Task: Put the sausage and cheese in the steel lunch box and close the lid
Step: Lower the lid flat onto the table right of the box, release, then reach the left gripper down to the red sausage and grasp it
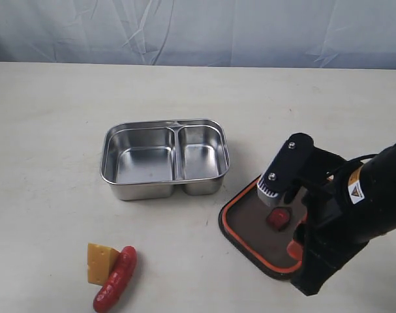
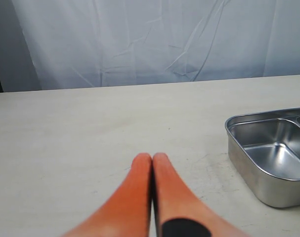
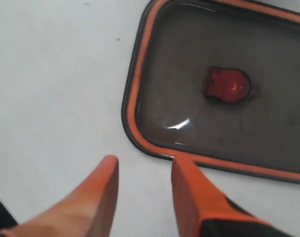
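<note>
The steel lunch box (image 1: pixel 165 156) stands open mid-table with both compartments empty; its wall (image 2: pixel 253 173) also shows in the left wrist view. The dark lid (image 1: pixel 253 225) lies flat to the box's right, orange rim and red valve tab (image 3: pixel 229 85) showing. My right gripper (image 3: pixel 145 160) hovers open just off the lid's (image 3: pixel 199 113) edge, one fingertip (image 3: pixel 182 165) at the rim. Near the front edge the red sausage (image 1: pixel 116 279) lies against the yellow cheese (image 1: pixel 100 262). My left gripper (image 2: pixel 150 157) is shut and empty, well above the table left of the box.
The right arm's black body (image 1: pixel 354 215) covers the lid's near right corner. A pale cloth backdrop (image 1: pixel 198 29) runs along the table's far edge. Bare tabletop (image 1: pixel 47 130) lies left of the box.
</note>
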Controlling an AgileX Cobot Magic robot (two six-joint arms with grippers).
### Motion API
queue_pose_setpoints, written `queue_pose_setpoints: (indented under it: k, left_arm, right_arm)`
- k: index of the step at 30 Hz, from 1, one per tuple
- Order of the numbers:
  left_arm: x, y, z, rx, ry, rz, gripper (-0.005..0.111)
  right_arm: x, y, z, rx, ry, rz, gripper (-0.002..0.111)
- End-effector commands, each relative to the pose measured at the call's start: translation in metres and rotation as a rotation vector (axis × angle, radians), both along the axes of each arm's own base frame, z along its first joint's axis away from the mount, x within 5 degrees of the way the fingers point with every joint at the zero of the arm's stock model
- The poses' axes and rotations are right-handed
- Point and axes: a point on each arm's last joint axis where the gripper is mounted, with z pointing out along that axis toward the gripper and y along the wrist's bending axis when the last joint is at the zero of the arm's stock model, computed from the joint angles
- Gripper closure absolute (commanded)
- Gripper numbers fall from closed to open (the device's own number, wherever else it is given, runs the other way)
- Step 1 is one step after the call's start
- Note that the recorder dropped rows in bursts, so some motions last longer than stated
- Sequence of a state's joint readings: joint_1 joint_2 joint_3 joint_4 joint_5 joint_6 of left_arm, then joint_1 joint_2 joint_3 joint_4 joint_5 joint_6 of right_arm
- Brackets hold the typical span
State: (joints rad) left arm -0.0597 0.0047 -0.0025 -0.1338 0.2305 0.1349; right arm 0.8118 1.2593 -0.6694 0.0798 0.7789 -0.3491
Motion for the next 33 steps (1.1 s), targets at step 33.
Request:
queue_pose_setpoints:
  k: [33]
  left_arm:
    - [-0.005, -0.011, 0.039, -0.634, 0.010, -0.062, 0.107]
  right_arm:
    - [-0.026, -0.010, 0.059, 0.446, -0.042, -0.241, 0.108]
